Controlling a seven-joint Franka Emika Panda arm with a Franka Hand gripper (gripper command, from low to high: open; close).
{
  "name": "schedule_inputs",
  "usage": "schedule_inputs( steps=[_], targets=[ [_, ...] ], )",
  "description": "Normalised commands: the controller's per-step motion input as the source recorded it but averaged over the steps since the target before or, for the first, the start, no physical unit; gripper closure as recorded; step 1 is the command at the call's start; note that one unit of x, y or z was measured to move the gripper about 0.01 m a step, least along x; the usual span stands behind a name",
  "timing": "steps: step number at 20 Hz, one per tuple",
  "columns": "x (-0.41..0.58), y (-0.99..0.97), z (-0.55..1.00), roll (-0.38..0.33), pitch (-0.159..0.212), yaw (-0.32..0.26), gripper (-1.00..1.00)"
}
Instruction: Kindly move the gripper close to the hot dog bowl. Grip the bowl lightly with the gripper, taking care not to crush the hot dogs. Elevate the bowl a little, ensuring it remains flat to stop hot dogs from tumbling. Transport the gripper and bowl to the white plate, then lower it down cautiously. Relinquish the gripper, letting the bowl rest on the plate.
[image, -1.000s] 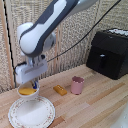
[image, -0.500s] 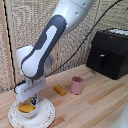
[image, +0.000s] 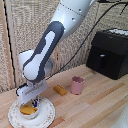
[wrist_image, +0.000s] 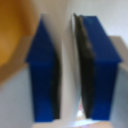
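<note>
The white plate (image: 48, 116) lies at the near corner of the wooden table, on the exterior view's left. The hot dog bowl (image: 28, 112) sits on it, level, with the yellow-orange hot dogs (image: 25, 110) inside. My gripper (image: 34, 103) reaches down onto the bowl's rim. In the wrist view the two blue fingers (wrist_image: 42, 75) stand close together around a thin white wall, with the gripper (wrist_image: 67, 75) shut on it. The hot dogs (wrist_image: 12, 35) show as an orange blur beside one finger.
An orange rectangular block (image: 60, 90) and a pink cup (image: 77, 85) stand on the table to the exterior view's right of the plate. A black appliance (image: 110, 52) sits at the back right. A woven screen backs the table.
The arm has come down with the bowl. One second ago the bowl hung just above the plate; now it rests on the plate with the gripper still at its rim.
</note>
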Motion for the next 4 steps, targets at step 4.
schedule_inputs(
  steps=[4],
  targets=[
    [0.101, -0.10, 0.73, 0.039, 0.050, 0.025, -1.00]
  ],
)
